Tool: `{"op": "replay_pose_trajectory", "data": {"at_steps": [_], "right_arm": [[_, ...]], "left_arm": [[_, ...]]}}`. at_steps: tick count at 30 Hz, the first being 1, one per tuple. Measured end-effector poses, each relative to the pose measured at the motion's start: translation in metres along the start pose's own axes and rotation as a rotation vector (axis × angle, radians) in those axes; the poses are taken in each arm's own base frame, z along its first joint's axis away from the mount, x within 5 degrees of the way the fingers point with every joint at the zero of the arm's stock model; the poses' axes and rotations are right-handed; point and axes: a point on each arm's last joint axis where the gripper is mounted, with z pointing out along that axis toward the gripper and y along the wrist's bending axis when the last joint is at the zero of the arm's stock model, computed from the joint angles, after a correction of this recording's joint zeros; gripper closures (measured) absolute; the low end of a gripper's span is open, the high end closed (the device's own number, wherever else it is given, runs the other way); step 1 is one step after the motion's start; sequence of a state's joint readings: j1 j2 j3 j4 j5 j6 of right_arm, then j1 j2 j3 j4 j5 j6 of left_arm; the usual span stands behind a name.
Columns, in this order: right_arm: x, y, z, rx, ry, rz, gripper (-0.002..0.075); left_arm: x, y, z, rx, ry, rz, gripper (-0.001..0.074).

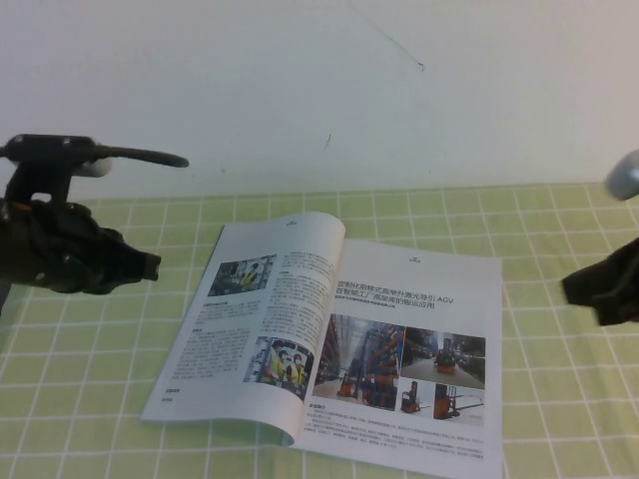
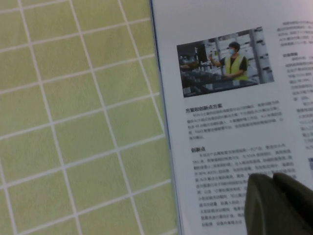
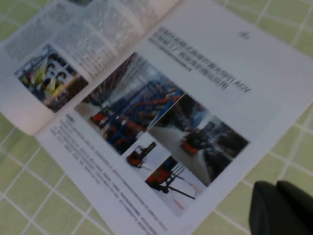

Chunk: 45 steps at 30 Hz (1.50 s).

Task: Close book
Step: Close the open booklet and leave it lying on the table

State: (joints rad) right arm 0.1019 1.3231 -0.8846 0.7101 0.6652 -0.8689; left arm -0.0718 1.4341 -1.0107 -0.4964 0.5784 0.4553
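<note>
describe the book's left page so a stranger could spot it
On the green checked cloth lies an open book, with the left gripper hovering at its left and the right gripper at its right. Its left page bows up by the spine and shows workers in yellow vests; the right page lies flat with forklift photos.

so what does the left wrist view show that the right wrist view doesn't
Only the left wrist view: the left page's upper photo of one worker in a yellow vest, the text columns under it, and the left gripper above that page.
Only the right wrist view: the right page's forklift photos, its headline, the centre fold, and the right gripper beside that page's outer edge.
Both: the open book lying on the green checked cloth.
</note>
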Motion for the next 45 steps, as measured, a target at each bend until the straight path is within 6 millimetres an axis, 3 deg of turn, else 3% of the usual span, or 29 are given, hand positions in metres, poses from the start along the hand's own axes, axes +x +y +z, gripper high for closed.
{"op": "replay_pose_trajectory", "data": {"at_steps": [4, 7, 11, 36, 45], "right_arm": [[0.000, 0.012, 0.070, -0.090, 0.143, -0.043, 0.0729], [0.011, 0.023, 0.119, -0.127, 0.262, -0.049, 0.0729], [0.028, 0.026, 0.153, -0.105, 0.368, -0.051, 0.0729], [0.043, 0.024, 0.171, -0.107, 0.445, -0.057, 0.0729], [0.043, 0.025, 0.171, -0.118, 0.457, -0.055, 0.0729]], "left_arm": [[-0.015, 0.008, 0.036, 0.004, 0.053, 0.004, 0.0738], [-0.022, 0.008, 0.059, -0.009, 0.094, 0.045, 0.0738], [-0.025, 0.005, 0.081, -0.040, 0.144, 0.097, 0.0738], [0.000, 0.017, 0.161, -0.111, 0.221, 0.132, 0.0738], [0.003, -0.002, 0.169, -0.095, 0.253, 0.186, 0.0738]]}}
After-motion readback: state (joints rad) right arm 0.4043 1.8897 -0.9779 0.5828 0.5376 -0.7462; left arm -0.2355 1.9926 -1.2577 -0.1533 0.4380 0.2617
